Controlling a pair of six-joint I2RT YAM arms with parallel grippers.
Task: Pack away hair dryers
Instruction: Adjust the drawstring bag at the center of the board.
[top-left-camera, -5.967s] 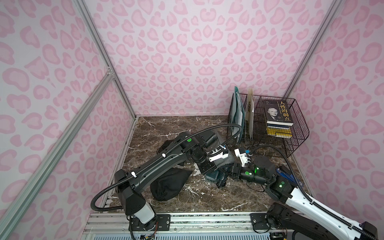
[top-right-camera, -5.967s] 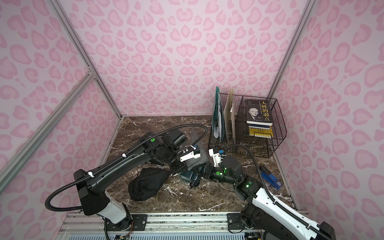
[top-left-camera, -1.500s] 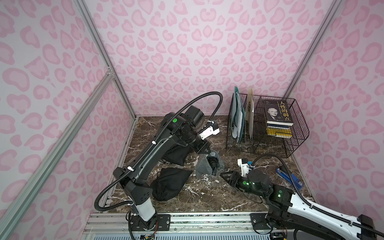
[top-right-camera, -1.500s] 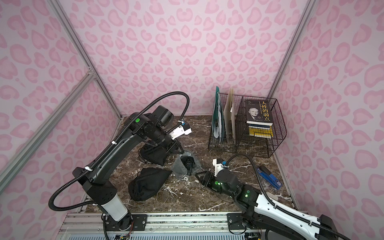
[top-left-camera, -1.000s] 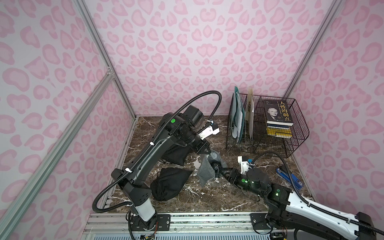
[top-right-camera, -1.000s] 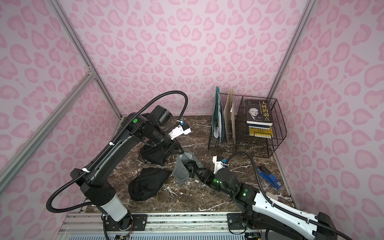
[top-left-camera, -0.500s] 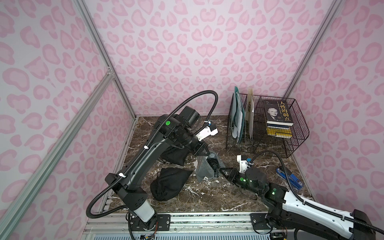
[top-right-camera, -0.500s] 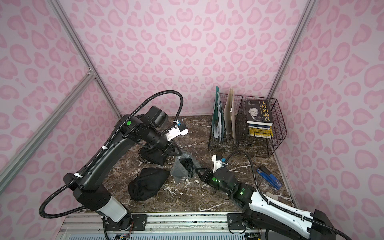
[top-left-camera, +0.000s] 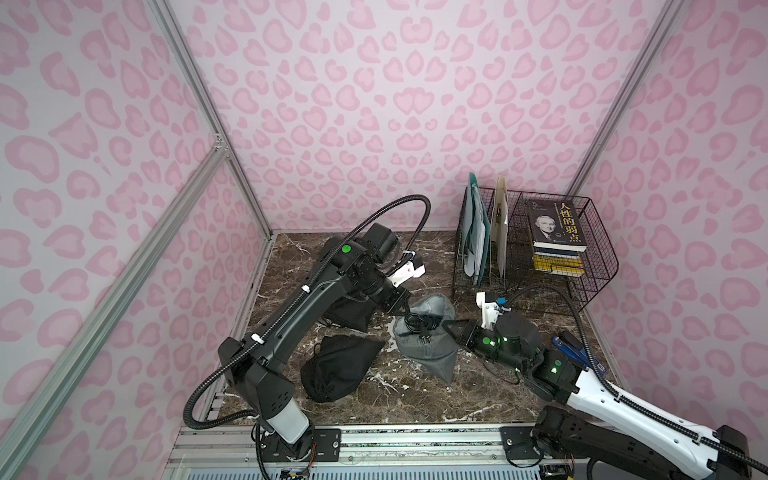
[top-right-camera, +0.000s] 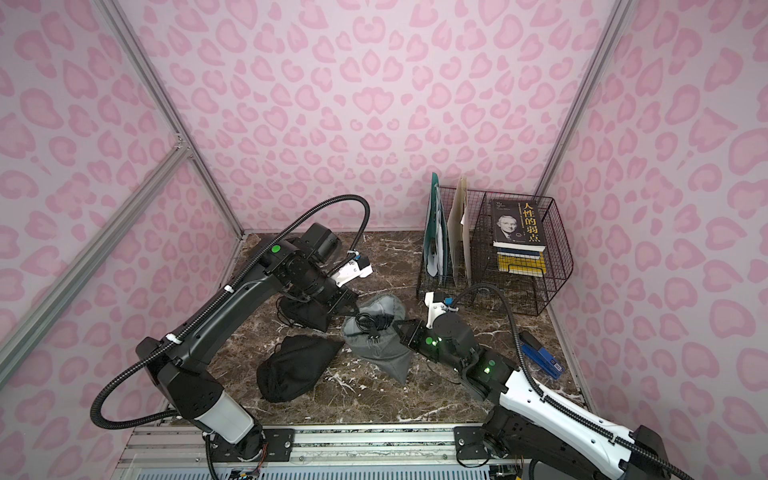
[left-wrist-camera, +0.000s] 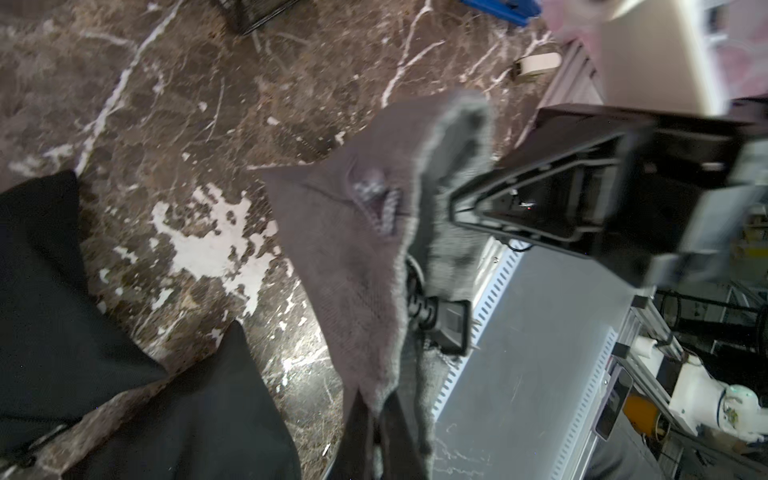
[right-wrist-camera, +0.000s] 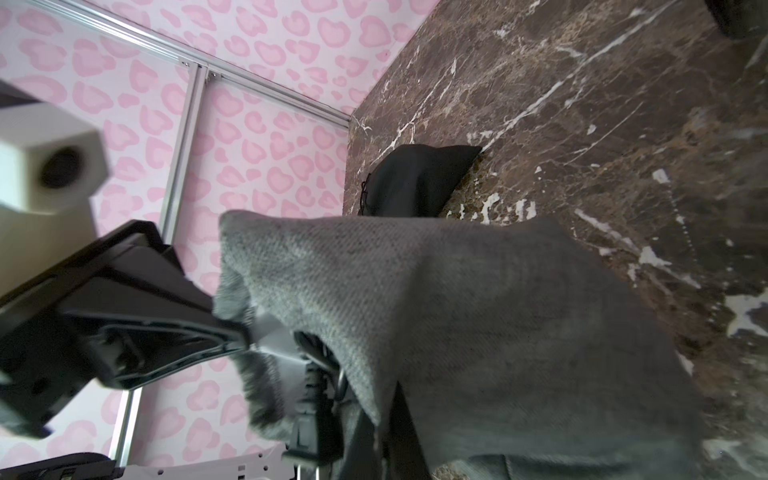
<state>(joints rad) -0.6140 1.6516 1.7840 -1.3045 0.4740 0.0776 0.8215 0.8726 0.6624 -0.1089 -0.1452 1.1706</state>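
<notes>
A hair dryer's black cord spills from the mouth of the grey pouch, just below frame centre; its body is hidden inside. The left gripper and right gripper are each clamped on the rim. Bagging looks nearly done; next, the cord needs tucking in.

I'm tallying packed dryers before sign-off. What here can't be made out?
- Grey pouch contents beyond the black cord and plug: fabric hides them, every view.
- Near black pouch contents: opaque fabric, both top views.
- Far black pouch: largely behind the left arm, both top views.
- Lower books in the wire basket: titles too small, both top views.
</notes>
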